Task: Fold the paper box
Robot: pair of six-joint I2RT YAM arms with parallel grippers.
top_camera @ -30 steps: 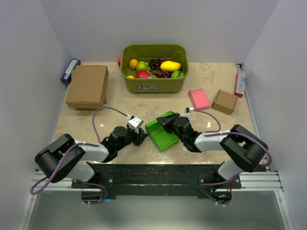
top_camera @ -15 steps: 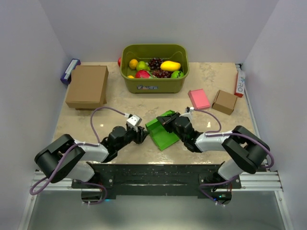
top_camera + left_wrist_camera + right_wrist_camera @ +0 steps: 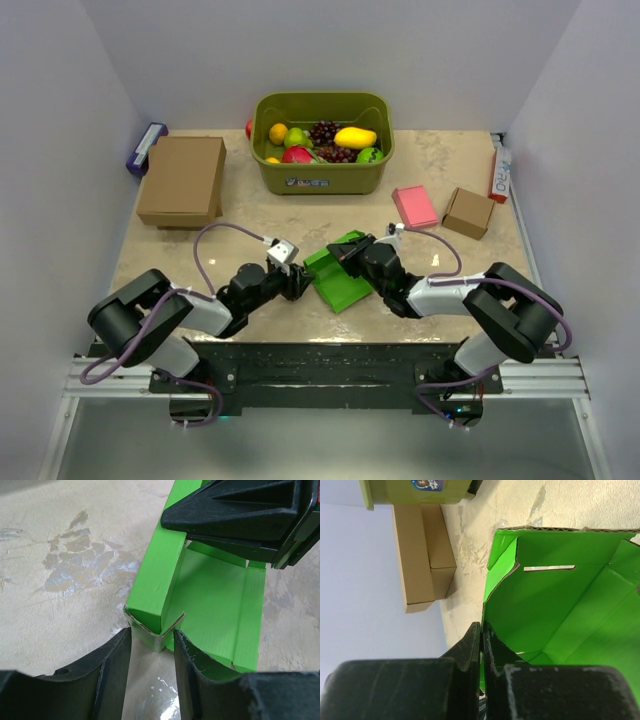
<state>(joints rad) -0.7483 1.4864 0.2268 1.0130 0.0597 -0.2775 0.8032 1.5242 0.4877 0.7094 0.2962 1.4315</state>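
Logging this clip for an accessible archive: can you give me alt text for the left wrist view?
A bright green paper box lies half folded on a mottled beige table, one long side wall raised. The left gripper has its black fingers open on either side of that wall's near corner, while the right gripper pinches the wall farther along.

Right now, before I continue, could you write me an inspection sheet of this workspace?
Surface: pale marbled table.
Job's things: green box, half folded, centre front.
Clutter: fruit bin, big brown box, small brown box, pink box, tube by right wall, blue item by left wall.
Grippers: left gripper open, box corner between its tips; right gripper shut on a box wall.
Cables: purple cables loop above both arms, off the box.
Surroundings: white walls on three sides; nothing else seen.
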